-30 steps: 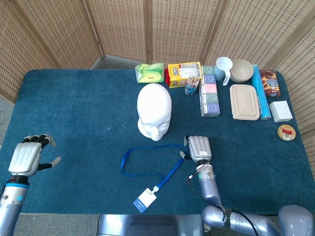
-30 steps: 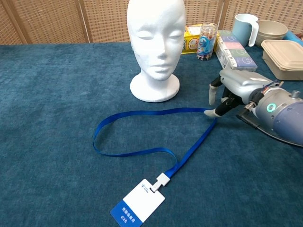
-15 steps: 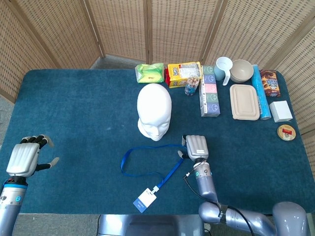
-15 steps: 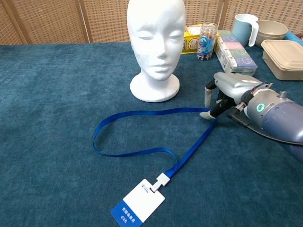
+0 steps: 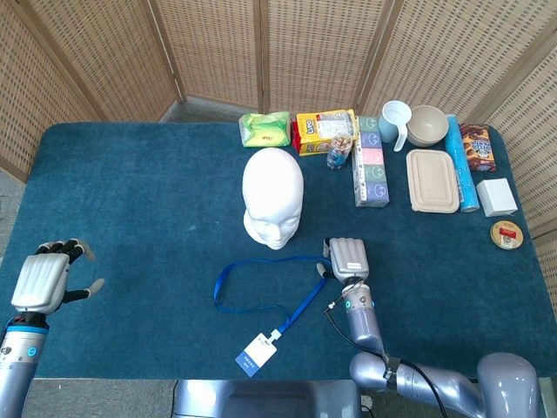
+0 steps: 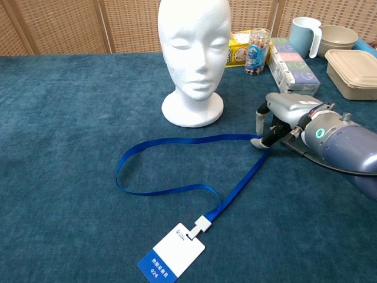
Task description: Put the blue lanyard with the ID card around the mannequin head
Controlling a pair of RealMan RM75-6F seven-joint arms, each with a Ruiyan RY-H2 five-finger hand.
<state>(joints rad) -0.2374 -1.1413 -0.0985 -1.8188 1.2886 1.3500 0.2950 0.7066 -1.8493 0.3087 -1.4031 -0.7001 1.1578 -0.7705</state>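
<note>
The white mannequin head (image 5: pixel 272 196) (image 6: pixel 194 47) stands upright mid-table, facing me. In front of it the blue lanyard (image 5: pixel 270 260) (image 6: pixel 177 141) lies flat in a long loop, its white and blue ID card (image 5: pixel 254 355) (image 6: pixel 171 257) near the front edge. My right hand (image 5: pixel 346 259) (image 6: pixel 284 111) sits palm down at the loop's right bend. Its fingertips (image 6: pixel 257 142) touch the strap there, and the strap still lies on the cloth. My left hand (image 5: pixel 41 280) hovers at the far left front with fingers spread and nothing in it; only the head view shows it.
Along the back right stand snack packs (image 5: pixel 324 131), a small jar (image 5: pixel 339 152) (image 6: pixel 258 52), a pastel box (image 5: pixel 370 161) (image 6: pixel 293 65), a mug (image 5: pixel 394 122) (image 6: pixel 305 35), a bowl (image 5: pixel 427 124), a lidded tan container (image 5: pixel 432 180) (image 6: pixel 353 66) and a blue tube (image 5: pixel 461 161). Wicker screens (image 5: pixel 218 43) close the back.
My right hand has slid a little left and closer to the lanyard's right bend. My left hand has stayed in place. The lanyard has not moved.
</note>
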